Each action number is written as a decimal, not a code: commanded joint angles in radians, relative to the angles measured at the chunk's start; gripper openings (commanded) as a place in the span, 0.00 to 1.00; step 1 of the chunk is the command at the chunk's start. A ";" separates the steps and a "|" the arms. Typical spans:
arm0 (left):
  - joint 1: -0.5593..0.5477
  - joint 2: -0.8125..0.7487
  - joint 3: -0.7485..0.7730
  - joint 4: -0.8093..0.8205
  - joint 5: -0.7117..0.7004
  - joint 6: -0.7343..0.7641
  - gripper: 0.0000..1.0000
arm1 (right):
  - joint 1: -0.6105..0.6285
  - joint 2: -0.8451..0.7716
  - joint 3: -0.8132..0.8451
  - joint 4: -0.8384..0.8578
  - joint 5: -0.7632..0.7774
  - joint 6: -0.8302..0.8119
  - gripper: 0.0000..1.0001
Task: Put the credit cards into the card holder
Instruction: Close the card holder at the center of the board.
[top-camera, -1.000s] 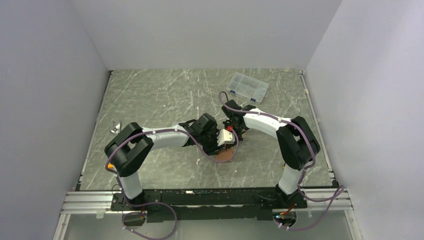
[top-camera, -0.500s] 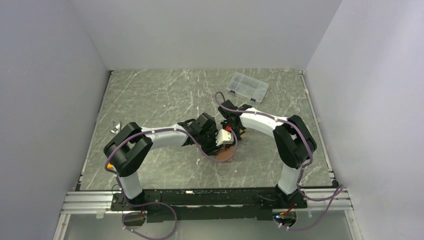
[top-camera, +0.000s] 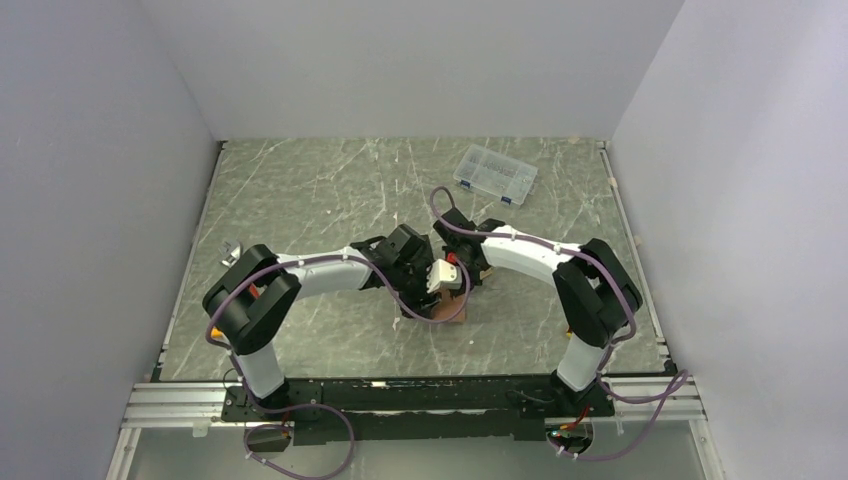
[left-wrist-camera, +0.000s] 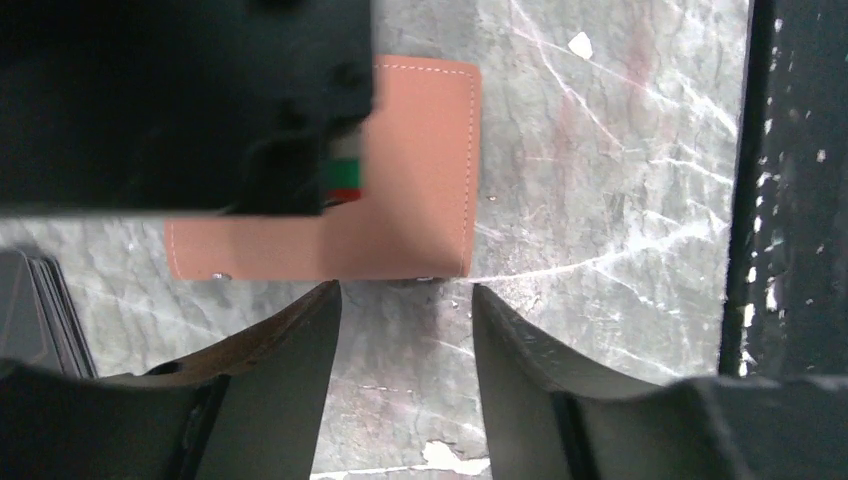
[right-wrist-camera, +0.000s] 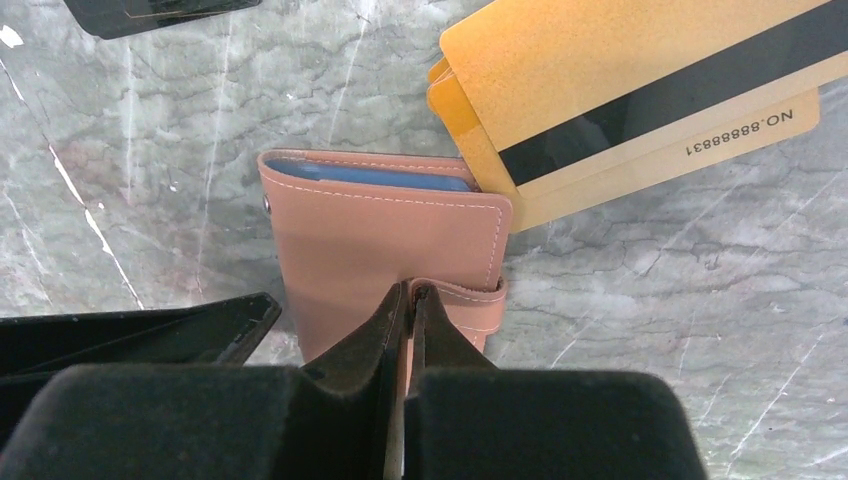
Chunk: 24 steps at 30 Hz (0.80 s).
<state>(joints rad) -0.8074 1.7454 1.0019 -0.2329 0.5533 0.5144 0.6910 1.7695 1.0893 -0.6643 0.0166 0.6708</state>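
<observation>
The tan card holder (right-wrist-camera: 380, 240) lies on the table with its blue-grey inner pocket (right-wrist-camera: 370, 178) showing at the far edge. My right gripper (right-wrist-camera: 410, 295) is shut on the holder's tan flap. Orange-gold credit cards (right-wrist-camera: 640, 90) with a black stripe lie fanned just right of the holder, touching its corner. My left gripper (left-wrist-camera: 405, 295) is open and empty, its fingertips at the holder's (left-wrist-camera: 420, 200) near edge. In the top view both grippers meet over the holder (top-camera: 450, 308). No silver-grey card shows.
A small black rectangle (right-wrist-camera: 150, 12) lies beyond the holder. A clear plastic parts box (top-camera: 494, 173) stands at the back right. A small metal piece (top-camera: 232, 250) lies at the left edge. The right arm's black body (left-wrist-camera: 180, 100) hangs over the holder.
Both grippers and the card holder have barely moved. The right gripper stays shut on the holder.
</observation>
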 joint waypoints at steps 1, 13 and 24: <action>0.096 -0.033 0.036 0.034 0.011 -0.119 0.59 | 0.077 0.106 -0.148 0.027 0.095 0.029 0.00; 0.331 -0.150 0.023 0.035 0.216 -0.252 0.69 | 0.105 0.122 -0.193 0.056 0.127 0.055 0.00; 0.483 -0.227 0.063 -0.009 0.282 -0.307 0.87 | 0.134 0.184 -0.233 0.112 0.100 0.057 0.00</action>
<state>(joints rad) -0.3981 1.5276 1.0065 -0.2115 0.7670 0.2401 0.7879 1.7321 1.0245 -0.5873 0.1905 0.6994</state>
